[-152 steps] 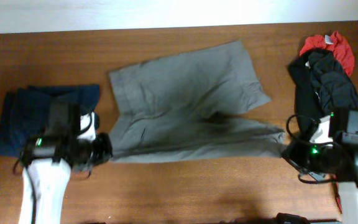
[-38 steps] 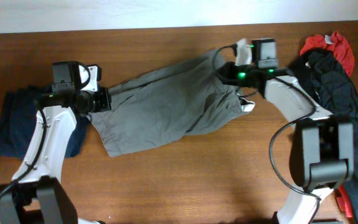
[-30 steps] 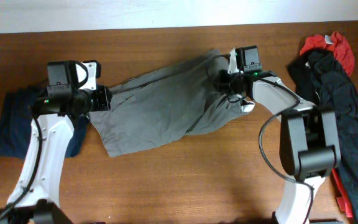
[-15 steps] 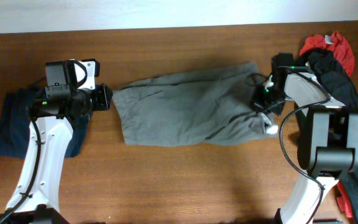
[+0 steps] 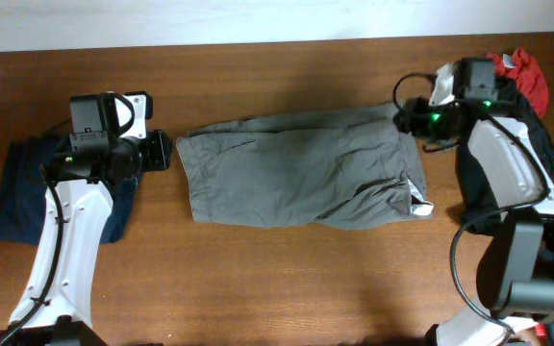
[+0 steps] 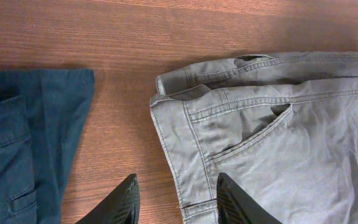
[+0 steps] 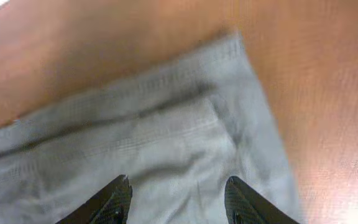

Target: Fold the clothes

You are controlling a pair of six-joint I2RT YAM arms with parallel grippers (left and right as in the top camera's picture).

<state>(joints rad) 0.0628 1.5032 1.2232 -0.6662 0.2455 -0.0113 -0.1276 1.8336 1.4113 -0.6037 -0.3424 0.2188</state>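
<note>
On a wooden table (image 5: 287, 288), grey shorts (image 5: 296, 178) lie folded lengthwise, waistband (image 6: 185, 134) beneath the left gripper (image 6: 176, 194), hem (image 7: 257, 99) beneath the right gripper (image 7: 178, 194), both spread and empty; pinching only one layer next could undo the fold.

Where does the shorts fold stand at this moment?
Done: the grey shorts lie flat on the table, doubled leg over leg into one band. In hand: nothing; the left gripper sits open by the waistband, the right gripper open at the hem end. Left: probably a crosswise fold, and a pale corner pokes out at the lower right hem.
</note>
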